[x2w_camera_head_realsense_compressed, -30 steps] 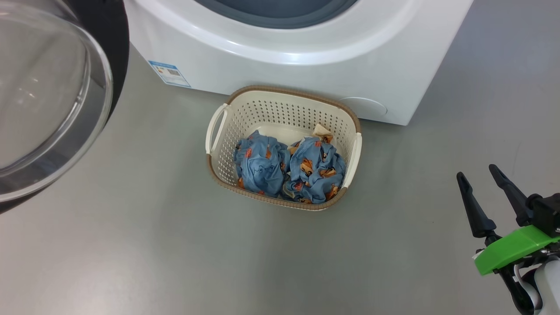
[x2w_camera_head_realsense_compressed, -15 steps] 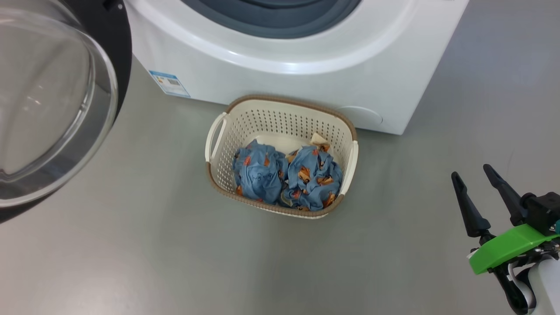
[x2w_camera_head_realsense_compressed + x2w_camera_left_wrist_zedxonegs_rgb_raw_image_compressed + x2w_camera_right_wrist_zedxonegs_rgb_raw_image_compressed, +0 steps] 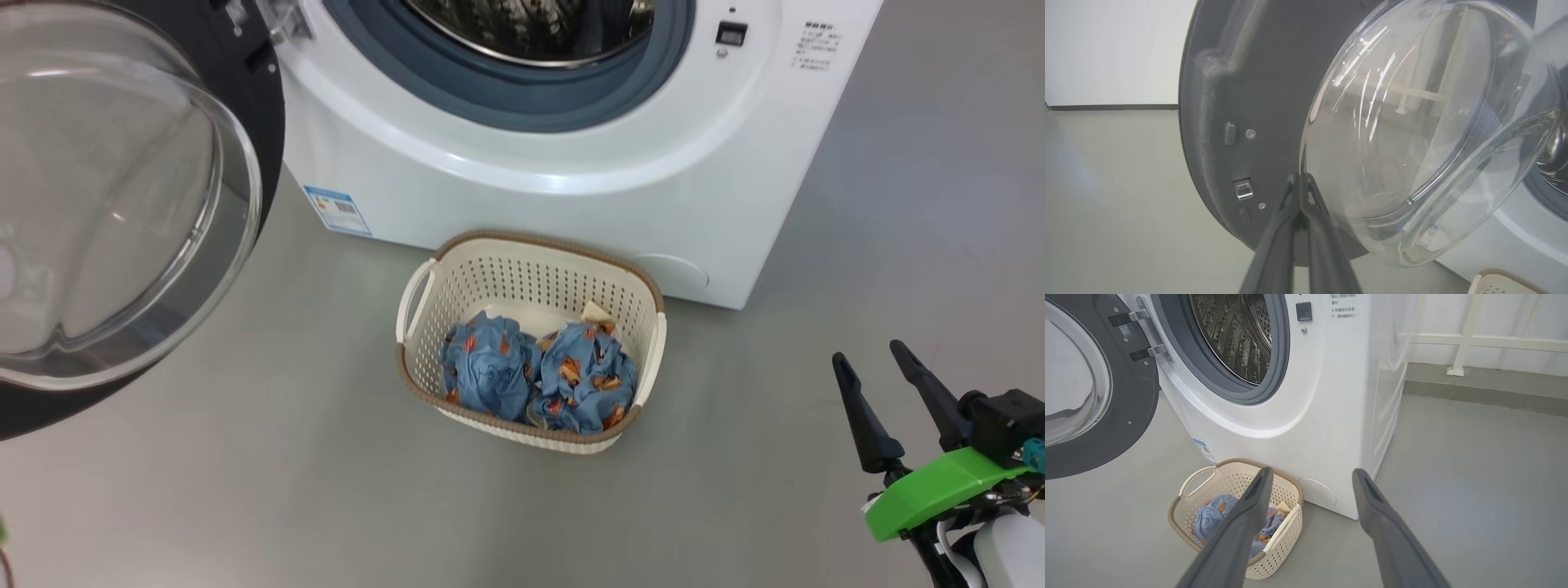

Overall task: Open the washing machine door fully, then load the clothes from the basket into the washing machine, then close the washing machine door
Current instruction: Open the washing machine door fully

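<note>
No word or number is clear enough to read. The washing machine [image 3: 522, 212] has a small blue label [image 3: 336, 210] low on its front, at the left of the head view. The print on it is too tiny to read. Near the top right of the white front are a few short lines of dark writing [image 3: 817, 47]. In the right wrist view they look like Chinese letters, but they are too small to make out. A little white sticker [image 3: 1125, 330] with a square code sits on the washing machine door [image 3: 1133, 424], by the hinge at the upper left.
</note>
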